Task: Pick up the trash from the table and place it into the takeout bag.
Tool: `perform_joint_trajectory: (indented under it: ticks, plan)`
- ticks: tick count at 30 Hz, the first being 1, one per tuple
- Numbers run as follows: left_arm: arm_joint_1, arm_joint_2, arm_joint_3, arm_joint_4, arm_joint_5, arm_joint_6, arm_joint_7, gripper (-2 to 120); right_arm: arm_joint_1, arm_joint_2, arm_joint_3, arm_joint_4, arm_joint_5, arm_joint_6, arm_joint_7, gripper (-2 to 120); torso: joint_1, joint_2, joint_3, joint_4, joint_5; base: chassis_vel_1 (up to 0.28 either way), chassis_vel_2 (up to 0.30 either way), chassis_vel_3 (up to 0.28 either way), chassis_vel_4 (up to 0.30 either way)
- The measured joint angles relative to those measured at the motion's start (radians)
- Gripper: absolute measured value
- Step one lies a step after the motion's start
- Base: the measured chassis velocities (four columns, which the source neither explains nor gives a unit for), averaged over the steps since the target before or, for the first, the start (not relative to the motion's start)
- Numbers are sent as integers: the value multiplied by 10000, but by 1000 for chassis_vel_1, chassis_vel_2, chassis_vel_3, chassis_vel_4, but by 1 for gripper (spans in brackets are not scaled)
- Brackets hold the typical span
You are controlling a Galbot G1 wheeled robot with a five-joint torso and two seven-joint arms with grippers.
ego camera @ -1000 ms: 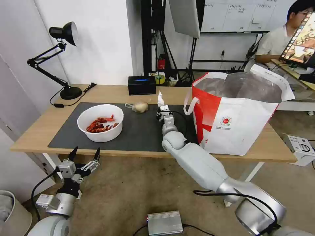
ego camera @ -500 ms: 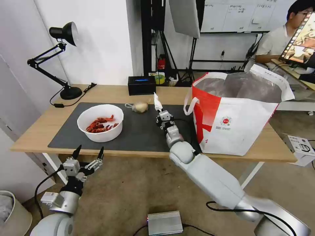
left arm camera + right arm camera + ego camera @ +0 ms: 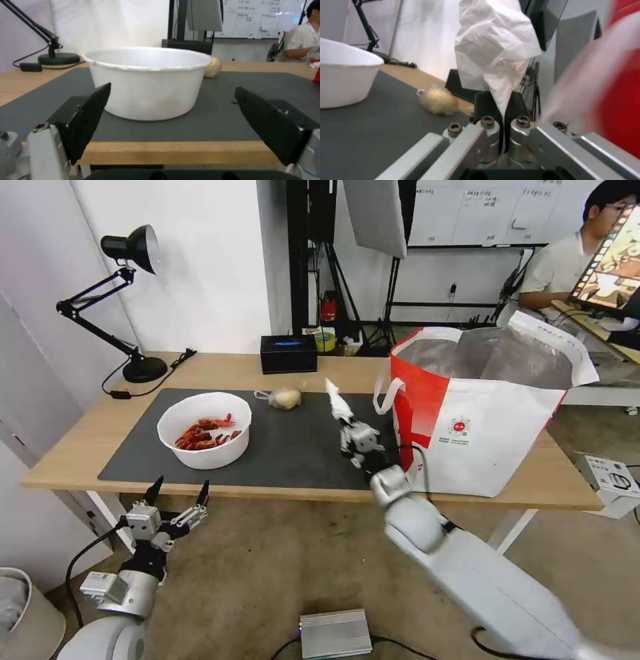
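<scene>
**Tissue pinched in right end effector, beside the takeout bag**

Right end effector [image 3: 351, 424] is clamped on the crumpled white tissue [image 3: 339, 403], held above the dark grey mat [image 3: 287, 447], just beside the red side of the takeout bag [image 3: 480, 433] and below its rim. Right wrist view: jaws pressed together on the tissue's [image 3: 495, 52] lower twisted tail, with the bulk fanning out above the fingertips.

Handling, my read: the tissue is near weightless, soft, with no stiffness. It flops and can catch on the bag's rim or loop handle [image 3: 385, 390]. Pinching the twisted tail is fine, but a thin ply could tear or slip if dragged. It may cling to the pads on release.

Left end effector [image 3: 175, 500] sits just in front of the counter [image 3: 80, 440] edge, jaws spread wide and empty, facing the white bowl [image 3: 204, 429].

Still on the mat:
- The bowl holds red crayfish shells [image 3: 203, 433]. Thin rigid-looking wall, likely light but top-open, so it must be kept level. I'd grip the rim or wall. Left wrist view suggests the jaws span much less than the bowl's [image 3: 146, 82] width.
- Small knotted clear bag [image 3: 283, 397] is behind the bowl, toward the black box [image 3: 288, 353]. It is soft and slippery film. Take it by the knot.
</scene>
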Motion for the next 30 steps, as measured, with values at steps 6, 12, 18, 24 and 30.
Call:
perform_joint_trajectory:
  ticks: [6, 12, 18, 24, 30]
  plan:
    - [-84, -50, 204, 238, 55, -61, -4, 100, -1864, -1046, 1918, 1311, -159, 539, -784, 0, 0, 0, 0, -1, -2, 0, 0, 0, 0]
    - [-109, -101, 393, 274, 172, -72, -2, 100, -2690, -1224, 3075, 2033, -133, 1048, -1313, 0, 0, 0, 0, 0, -2, 0, 0, 0, 0]
    - [-122, -110, 427, 232, 193, -57, -2, 100, -3079, -1378, 3911, 2698, 145, 1260, -1349, 0, 0, 0, 0, 0, -3, 0, 0, 0, 0]
    - [-156, -138, 591, 221, 291, -40, 1, 100, -2877, -1665, 4611, 3237, 890, 1255, -1052, 0, 0, -1, 1, 1, -4, 0, 0, 0, 0]
    - [-137, -160, 652, 128, 335, -18, 4, 100, -2318, -2074, 5097, 3304, 1861, 953, -781, 0, 1, -1, 2, 2, -2, 0, 0, 0, 0]
